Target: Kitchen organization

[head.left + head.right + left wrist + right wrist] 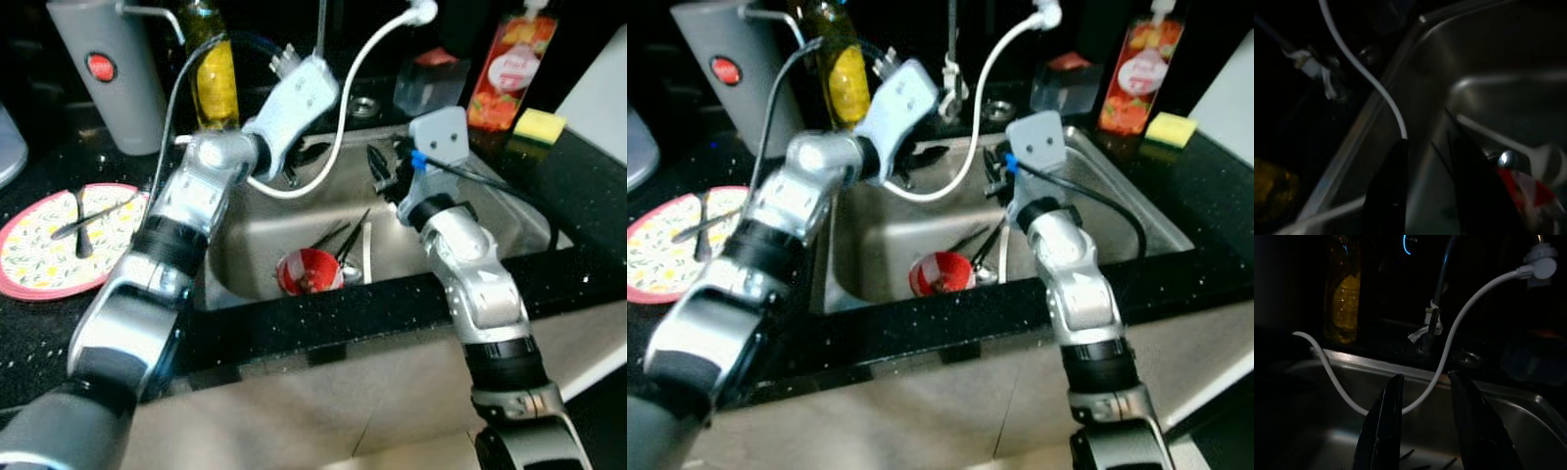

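Note:
A steel sink (490, 211) holds a red bowl (309, 271) with dark utensils and a white spoon (1547, 156) lying by it. My left gripper (1425, 142) hangs open over the sink's back left corner (289, 176), above the bowl (1528, 188). My right gripper (1426, 377) is open over the back of the basin (380, 171), facing the faucet. A white hose (343, 117) loops down from the faucet into the sink; it passes behind both grippers' fingers and neither grips it.
On the black counter to the left lies a flowered plate (39, 255) with cutlery on it. Behind it stand a grey cup (108, 69) and a yellow oil bottle (216, 69). A red soap bottle (509, 64), yellow sponge (539, 124) and clear container (431, 83) stand back right.

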Controlling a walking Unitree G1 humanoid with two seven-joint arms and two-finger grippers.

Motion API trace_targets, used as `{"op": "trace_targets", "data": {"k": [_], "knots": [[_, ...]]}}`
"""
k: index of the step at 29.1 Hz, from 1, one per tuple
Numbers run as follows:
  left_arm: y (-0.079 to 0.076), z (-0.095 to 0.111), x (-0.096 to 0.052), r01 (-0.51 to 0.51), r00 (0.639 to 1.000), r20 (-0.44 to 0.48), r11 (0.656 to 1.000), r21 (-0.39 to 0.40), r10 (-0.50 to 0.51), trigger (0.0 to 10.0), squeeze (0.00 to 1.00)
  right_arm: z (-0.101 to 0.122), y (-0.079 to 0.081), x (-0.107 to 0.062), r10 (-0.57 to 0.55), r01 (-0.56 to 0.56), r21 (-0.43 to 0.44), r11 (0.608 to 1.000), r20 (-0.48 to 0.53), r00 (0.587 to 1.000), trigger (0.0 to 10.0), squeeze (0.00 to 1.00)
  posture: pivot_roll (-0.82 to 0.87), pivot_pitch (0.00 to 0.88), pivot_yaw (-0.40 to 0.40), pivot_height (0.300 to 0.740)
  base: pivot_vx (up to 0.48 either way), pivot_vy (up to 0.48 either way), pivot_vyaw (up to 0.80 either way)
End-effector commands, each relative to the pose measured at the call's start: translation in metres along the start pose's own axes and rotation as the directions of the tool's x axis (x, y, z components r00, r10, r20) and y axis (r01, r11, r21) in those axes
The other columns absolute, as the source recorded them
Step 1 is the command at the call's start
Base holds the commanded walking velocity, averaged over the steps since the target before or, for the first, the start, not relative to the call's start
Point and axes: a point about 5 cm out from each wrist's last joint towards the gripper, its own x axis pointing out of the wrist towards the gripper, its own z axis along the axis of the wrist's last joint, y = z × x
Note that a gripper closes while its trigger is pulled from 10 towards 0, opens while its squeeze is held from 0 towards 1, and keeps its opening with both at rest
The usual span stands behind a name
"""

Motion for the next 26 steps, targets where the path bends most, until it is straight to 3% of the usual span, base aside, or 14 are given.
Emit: {"op": "trace_targets", "data": {"k": [1,5,6,9,14,18,26], "knots": [[0.007,0.006,-0.012,-0.021,1.0,0.006,1.0,0.013,0.021,10.0,0.0,0.002,0.005,-0.001,0.021,-0.021,0.005,1.0,0.016,1.0,10.0,0.0,0.04,0.016,0.034,0.74,0.0,0.0,0.0],[0.007,-0.002,-0.027,-0.042,0.999,-0.024,0.999,0.005,0.042,10.0,0.0,0.001,0.008,-0.002,0.032,-0.032,0.013,0.999,0.017,0.999,10.0,0.0,0.06,0.014,0.027,0.74,0.0,0.0,0.0],[0.006,-0.009,-0.039,-0.075,0.996,-0.047,0.997,0.002,0.075,10.0,0.0,0.0,0.011,-0.003,0.044,-0.044,0.023,0.999,0.018,0.999,10.0,0.0,0.06,0.014,0.025,0.74,0.0,0.0,0.0],[0.006,-0.013,-0.049,-0.145,0.987,-0.07,0.989,-0.017,0.144,10.0,0.0,0.003,0.017,-0.002,0.068,-0.069,0.038,0.997,0.031,0.997,10.0,0.0,0.07,0.013,0.021,0.74,0.0,0.0,0.0],[0.006,-0.015,-0.054,-0.184,0.979,-0.088,0.983,-0.017,0.182,10.0,0.0,0.005,0.022,-0.003,0.088,-0.09,0.046,0.995,0.042,0.995,10.0,0.0,0.07,0.014,0.019,0.74,0.0,0.0,0.0],[0.004,-0.025,-0.063,-0.253,0.954,-0.176,0.967,-0.026,0.245,10.0,0.0,0.007,0.033,-0.005,0.136,-0.139,0.061,0.988,0.06,0.989,10.0,0.0,0.07,0.014,0.019,0.74,0.0,0.0,0.0],[0.001,-0.022,-0.066,-0.281,0.943,-0.194,0.959,-0.03,0.27,10.0,0.0,0.008,0.035,-0.007,0.149,-0.154,0.064,0.986,0.064,0.987,10.0,0.0,0.06,0.016,0.018,0.74,0.0,0.0,0.0]]}}
